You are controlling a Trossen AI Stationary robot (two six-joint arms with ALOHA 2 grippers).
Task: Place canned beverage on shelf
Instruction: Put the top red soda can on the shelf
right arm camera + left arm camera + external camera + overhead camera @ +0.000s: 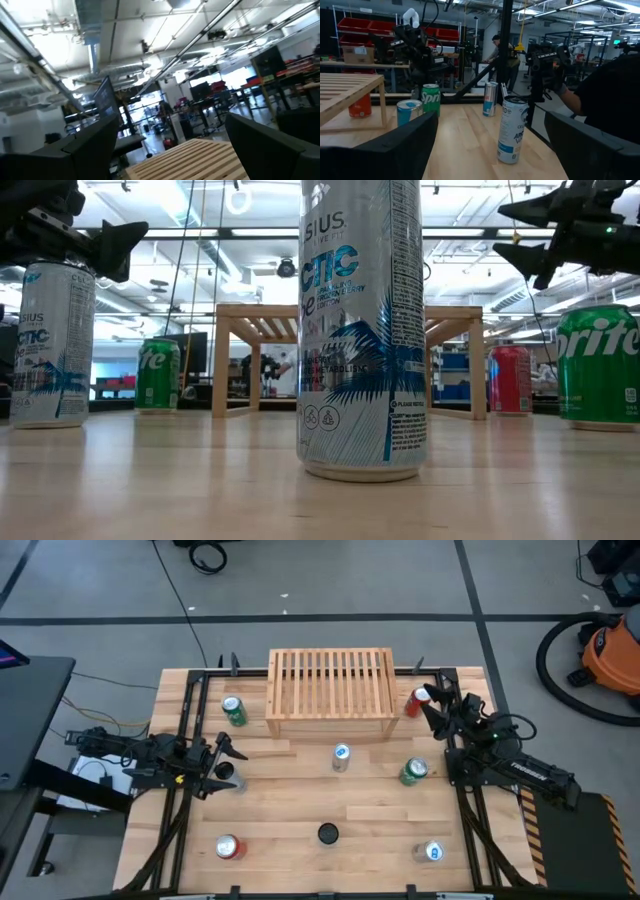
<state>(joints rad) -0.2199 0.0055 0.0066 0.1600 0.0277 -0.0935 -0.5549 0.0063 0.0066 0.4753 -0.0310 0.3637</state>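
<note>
The light-wood shelf (330, 690) with a slatted top stands at the table's far middle; it also shows in the low view (350, 315). Several cans stand upright on the table. My left gripper (224, 762) is open and empty at the left, raised above a white Celsius can (229, 778) that stands just below it (50, 345). My right gripper (428, 702) is open and empty at the far right, raised beside a red can (413, 703) next to the shelf's right side board. The right wrist view looks over the slatted top (200, 157).
Other cans stand around: a green one (234, 711) left of the shelf, a blue-topped one (341, 756) in front of it, a green Sprite (413, 772), a red one (228, 847), a black-topped Celsius (328, 833) and a blue one (432, 852) near the front edge. A person (600, 95) is beyond the table.
</note>
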